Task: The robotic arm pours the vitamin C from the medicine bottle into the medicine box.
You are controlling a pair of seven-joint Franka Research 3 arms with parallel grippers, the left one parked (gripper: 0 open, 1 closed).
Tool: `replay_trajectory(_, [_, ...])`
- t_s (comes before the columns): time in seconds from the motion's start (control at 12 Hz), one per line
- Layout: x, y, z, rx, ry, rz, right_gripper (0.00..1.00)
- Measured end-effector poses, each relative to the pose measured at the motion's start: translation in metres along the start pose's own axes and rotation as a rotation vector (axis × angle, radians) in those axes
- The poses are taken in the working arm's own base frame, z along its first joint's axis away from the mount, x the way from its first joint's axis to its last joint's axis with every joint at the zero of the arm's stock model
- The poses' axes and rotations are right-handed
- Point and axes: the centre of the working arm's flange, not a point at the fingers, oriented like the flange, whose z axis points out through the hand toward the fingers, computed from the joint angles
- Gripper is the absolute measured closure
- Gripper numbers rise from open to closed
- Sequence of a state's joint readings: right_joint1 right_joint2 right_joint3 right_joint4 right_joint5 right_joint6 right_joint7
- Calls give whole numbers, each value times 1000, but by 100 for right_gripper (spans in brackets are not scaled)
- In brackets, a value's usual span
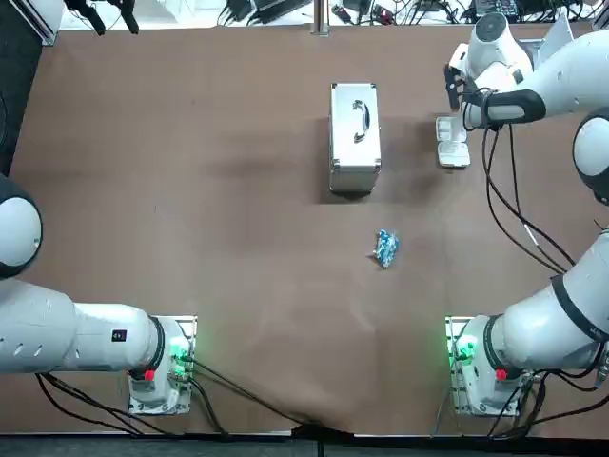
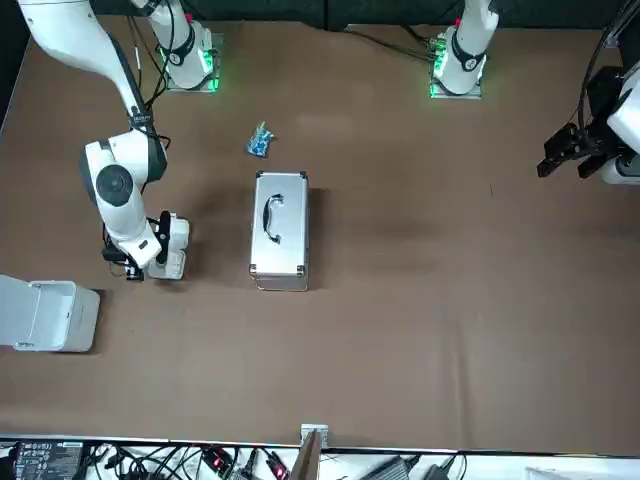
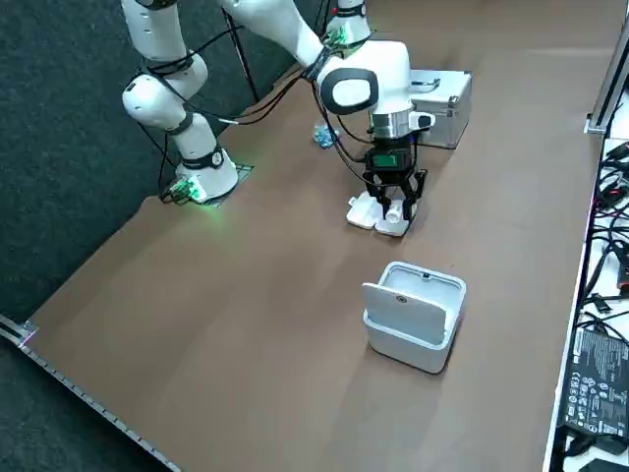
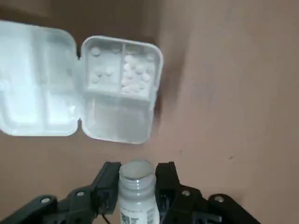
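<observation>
My right gripper (image 4: 136, 173) is shut on a white medicine bottle (image 4: 136, 198), whose uncapped neck faces the wrist camera. Just beyond the bottle, the white medicine box (image 4: 119, 88) lies on the table with its lid folded flat open. Small white tablets (image 4: 134, 74) lie in two of its compartments; the other compartments look bare. From overhead, the gripper (image 1: 460, 92) hangs at the far right of the table, next to the box (image 1: 453, 145). The side view shows the gripper (image 3: 395, 204) pointing down right over the box (image 3: 376, 214).
A silver metal case (image 1: 354, 138) with a handle lies at the table's far middle, left of the box. A blue packet (image 1: 384, 248) sits nearer the bases. A white open bin (image 3: 413, 315) stands beyond the box, at the table's far right edge.
</observation>
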State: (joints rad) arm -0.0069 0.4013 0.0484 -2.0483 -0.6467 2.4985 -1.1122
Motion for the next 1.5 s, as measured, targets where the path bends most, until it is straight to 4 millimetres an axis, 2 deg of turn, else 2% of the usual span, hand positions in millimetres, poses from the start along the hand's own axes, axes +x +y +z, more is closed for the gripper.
replay_trajectory(0.42, [7, -14, 10, 27, -15, -39, 57])
replay_trajectory(0.92, [37, -16, 0, 25, -4, -18, 57])
replay_trajectory(1.5, [38, -17, 2, 1, -58, -26, 57])
